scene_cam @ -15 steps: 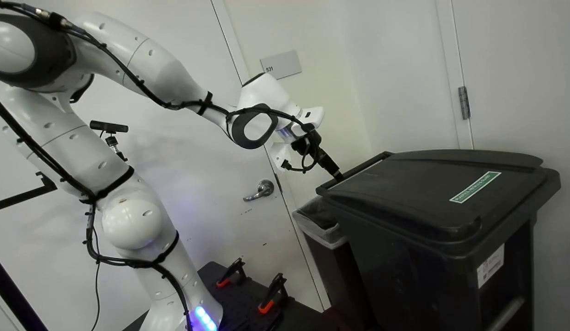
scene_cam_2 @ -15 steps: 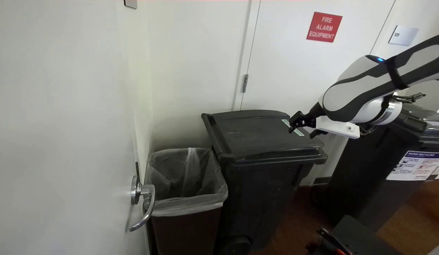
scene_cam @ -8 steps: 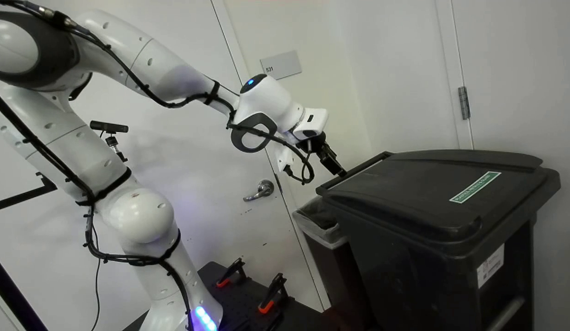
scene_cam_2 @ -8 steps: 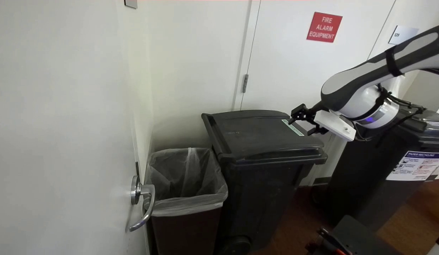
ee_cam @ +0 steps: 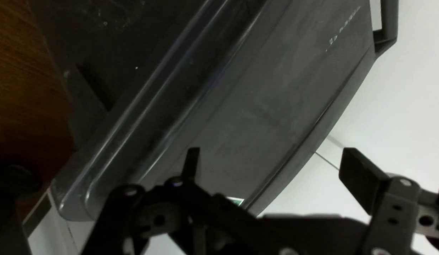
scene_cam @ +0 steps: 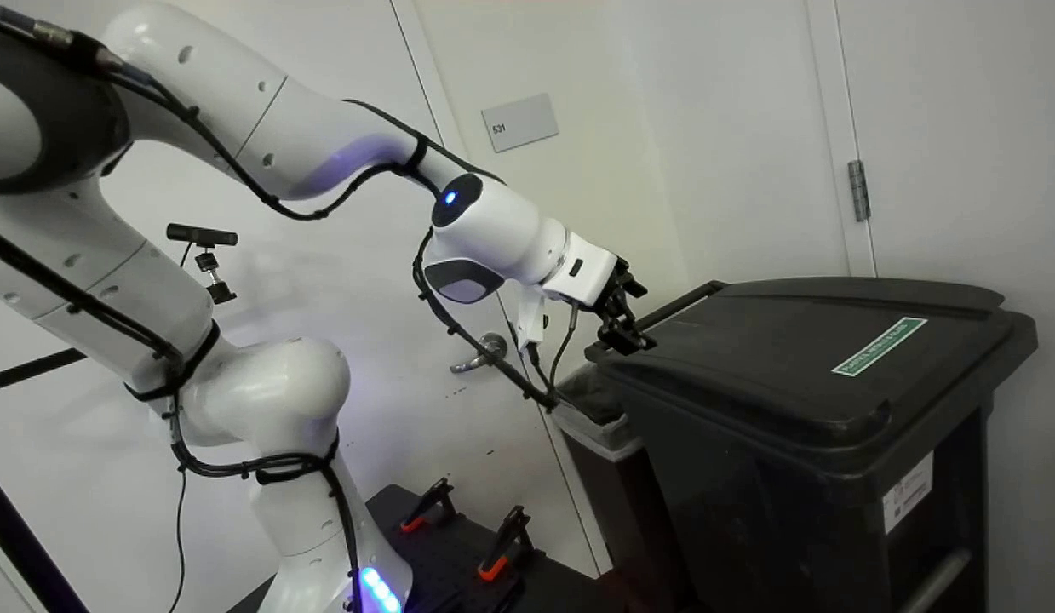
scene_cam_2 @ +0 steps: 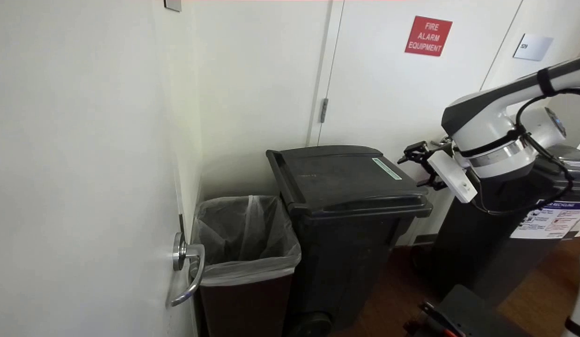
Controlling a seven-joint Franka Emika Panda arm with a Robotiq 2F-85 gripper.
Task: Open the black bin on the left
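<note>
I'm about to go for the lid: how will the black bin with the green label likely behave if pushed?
The black bin may roll, since a wheel shows at its base. Pushed high up, it could tip, as it looks tall and narrows downward. Its broad lid looks like smooth, stiff plastic, so contact there may slip.

Lined wastebin (scene_cam_2: 245,304) nr. door hdl. (scene_cam_2: 201,266)
</note>
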